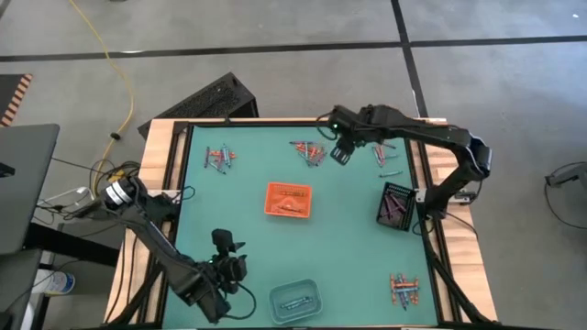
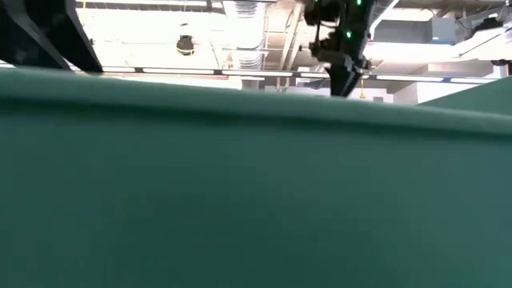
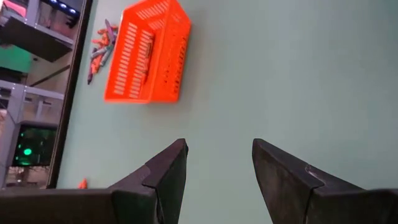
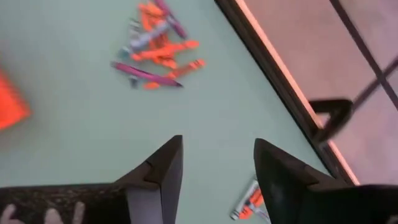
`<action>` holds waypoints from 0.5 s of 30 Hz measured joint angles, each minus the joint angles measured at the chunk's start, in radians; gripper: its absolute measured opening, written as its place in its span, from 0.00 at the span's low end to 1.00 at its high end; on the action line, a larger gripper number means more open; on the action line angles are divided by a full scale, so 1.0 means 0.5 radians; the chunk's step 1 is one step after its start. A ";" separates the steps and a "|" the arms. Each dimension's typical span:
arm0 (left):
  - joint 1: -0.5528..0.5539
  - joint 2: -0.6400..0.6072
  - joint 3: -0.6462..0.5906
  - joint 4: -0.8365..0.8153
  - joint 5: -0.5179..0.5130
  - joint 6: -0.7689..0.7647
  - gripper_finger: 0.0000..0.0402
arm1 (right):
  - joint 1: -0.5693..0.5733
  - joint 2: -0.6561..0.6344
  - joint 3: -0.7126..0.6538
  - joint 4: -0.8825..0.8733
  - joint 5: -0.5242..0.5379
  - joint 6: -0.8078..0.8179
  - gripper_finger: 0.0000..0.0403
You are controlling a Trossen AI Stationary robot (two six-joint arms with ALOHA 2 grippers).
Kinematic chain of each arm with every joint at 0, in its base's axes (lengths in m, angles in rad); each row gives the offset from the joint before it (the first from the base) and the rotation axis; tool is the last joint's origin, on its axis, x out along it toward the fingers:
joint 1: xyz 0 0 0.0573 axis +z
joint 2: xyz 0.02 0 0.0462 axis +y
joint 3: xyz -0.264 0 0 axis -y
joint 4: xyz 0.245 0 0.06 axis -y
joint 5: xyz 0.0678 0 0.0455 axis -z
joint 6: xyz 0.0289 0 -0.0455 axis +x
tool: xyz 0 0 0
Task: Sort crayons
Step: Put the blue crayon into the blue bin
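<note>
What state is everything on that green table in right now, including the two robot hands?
Left hand: open, empty, near the table's front.
Right hand: open, empty, beside the back crayon pile.
Orange tray: upright, crayons inside.
Black tray: upright, crayons inside.
Clear tray: upright, crayons inside.

the table (image 1: 348,266) top is green, with a light wood edge. the crayons (image 4: 158,46) are orange, purple and blue-grey, in small mixed heaps. the tray in the middle (image 1: 289,200) is bright orange with rows of little holes. the tray on the right (image 1: 396,203) is black. the near tray (image 1: 295,299) is clear. both arms are dark.
</note>
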 joint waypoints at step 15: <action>0.271 0.000 -0.072 0.509 -0.089 0.701 0.43 | -0.575 -0.002 -0.577 0.422 -0.340 -0.402 0.39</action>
